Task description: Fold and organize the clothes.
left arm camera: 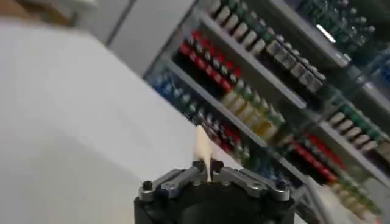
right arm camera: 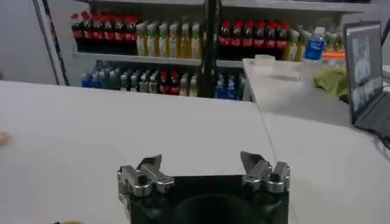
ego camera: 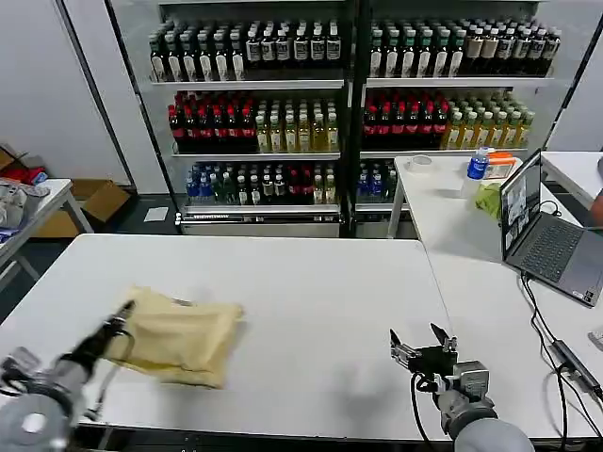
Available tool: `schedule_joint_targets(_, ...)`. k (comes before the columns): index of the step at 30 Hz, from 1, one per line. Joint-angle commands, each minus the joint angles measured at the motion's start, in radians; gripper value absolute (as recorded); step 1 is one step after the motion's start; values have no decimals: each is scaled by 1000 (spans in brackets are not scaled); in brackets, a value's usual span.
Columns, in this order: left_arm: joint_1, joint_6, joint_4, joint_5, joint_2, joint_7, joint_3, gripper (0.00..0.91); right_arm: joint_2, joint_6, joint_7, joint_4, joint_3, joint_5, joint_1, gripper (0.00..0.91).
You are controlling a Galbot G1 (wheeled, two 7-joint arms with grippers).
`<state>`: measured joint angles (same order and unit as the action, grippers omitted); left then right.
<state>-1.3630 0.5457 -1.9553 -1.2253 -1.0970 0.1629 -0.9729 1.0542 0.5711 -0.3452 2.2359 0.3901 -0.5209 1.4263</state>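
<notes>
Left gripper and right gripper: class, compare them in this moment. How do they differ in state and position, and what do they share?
The left gripper is shut on the yellow T-shirt; the right gripper is open and holds nothing. The left gripper is at the shirt's edge on the robot's left; the right gripper sits apart over a bare part of the white table on the right. Both are dark, two-fingered and low over that table.

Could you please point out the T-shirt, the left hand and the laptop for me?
T-shirt (ego camera: 184, 341), head view, middle of the folded cloth.
Left hand (ego camera: 125, 309), head view, its tip at the shirt's edge.
Laptop (ego camera: 553, 247), head view, keyboard.
</notes>
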Motion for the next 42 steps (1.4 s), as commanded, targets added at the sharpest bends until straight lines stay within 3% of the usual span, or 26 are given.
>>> schedule_joint_targets(1,-21,32,13,69,390,-28,-301,10,14,-3,1,0,-13,2,-1,907)
schedule_joint_targets(4,-41,31,-55,182,366,-43,-222,10,18,-4,1,3,-10,5,4,907)
schedule_joint_targets(7,-74,6,-108,340,288,-44,-99,10,24,-3,1,6,-10,12,10,907)
schedule_joint_targets(15,-67,-90,-86,728,-2,-3,314,10,32,-4,0,13,8,30,36,907)
schedule_joint_targets(18,-47,-98,-110,824,-61,16,403,10,37,-3,-1,16,9,37,41,907)
schedule_joint_targets(24,-52,-74,-191,841,-110,42,511,10,42,-2,-1,21,22,42,55,907)
schedule_joint_targets(42,179,-54,4,750,-285,108,782,10,50,-1,1,-1,5,48,31,907)
